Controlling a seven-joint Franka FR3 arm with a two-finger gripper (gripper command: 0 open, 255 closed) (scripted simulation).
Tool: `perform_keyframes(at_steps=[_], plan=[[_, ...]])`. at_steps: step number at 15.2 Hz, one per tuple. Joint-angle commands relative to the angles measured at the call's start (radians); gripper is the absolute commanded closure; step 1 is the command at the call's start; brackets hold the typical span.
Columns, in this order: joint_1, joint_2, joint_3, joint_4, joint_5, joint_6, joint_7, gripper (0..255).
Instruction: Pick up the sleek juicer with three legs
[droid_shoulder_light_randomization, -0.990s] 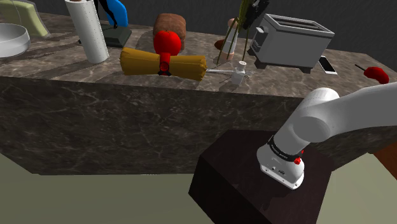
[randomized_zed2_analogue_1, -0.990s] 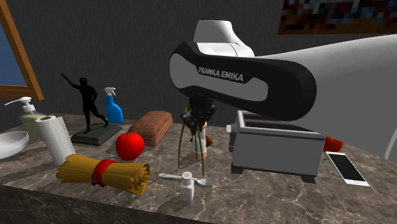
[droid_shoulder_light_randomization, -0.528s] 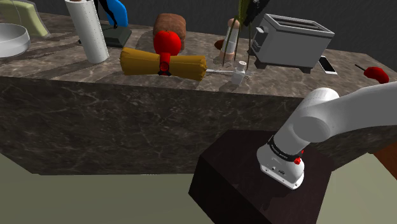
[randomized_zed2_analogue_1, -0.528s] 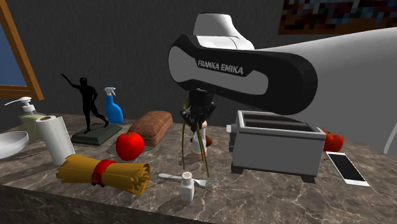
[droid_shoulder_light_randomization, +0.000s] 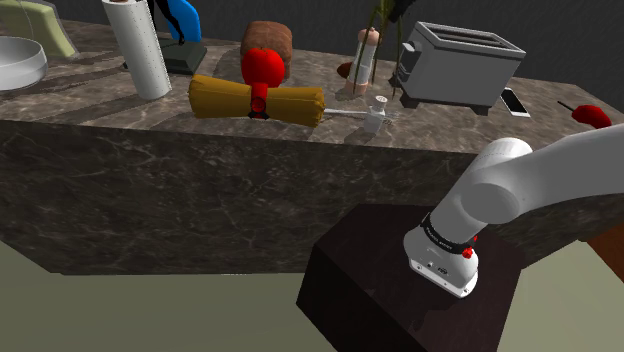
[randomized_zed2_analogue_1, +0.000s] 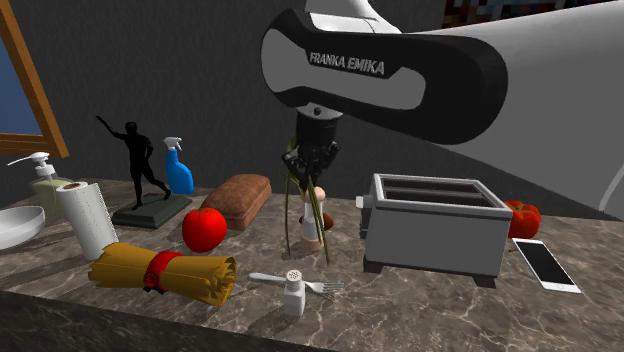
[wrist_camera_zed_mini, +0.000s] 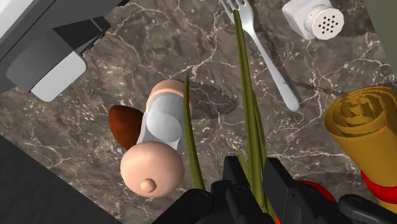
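Arm (randomized_zed2_analogue_1: 400, 70) arched over the counter (droid_shoulder_light_randomization: 450, 128) — downward fingers (wrist_camera_zed_mini: 278, 182) clasp the juicer (wrist_camera_zed_mini: 244, 89).

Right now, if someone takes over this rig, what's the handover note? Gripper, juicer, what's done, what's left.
Gripper: shut on the juicer, clasping it near its top, with the three thin legs hanging down.
Juicer: above the counter, right beside the pepper mill, with the toaster on one side and the fork on the other. In the shoulder view its legs look clear of the counter.
Done: grasp made, juicer apparently off the surface.
Left: raise it clear. The legs hang close to the pepper mill, so lifting straight up seems safest.
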Motion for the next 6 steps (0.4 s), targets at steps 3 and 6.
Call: perform_keyframes(at_steps=[3, 6], plan=[[0.002, 0.021, 0.000, 0.070, 0.003, -0.049, -0.005, 255], [0.003, 0.028, 0.000, 0.091, 0.004, -0.063, -0.006, 255]])
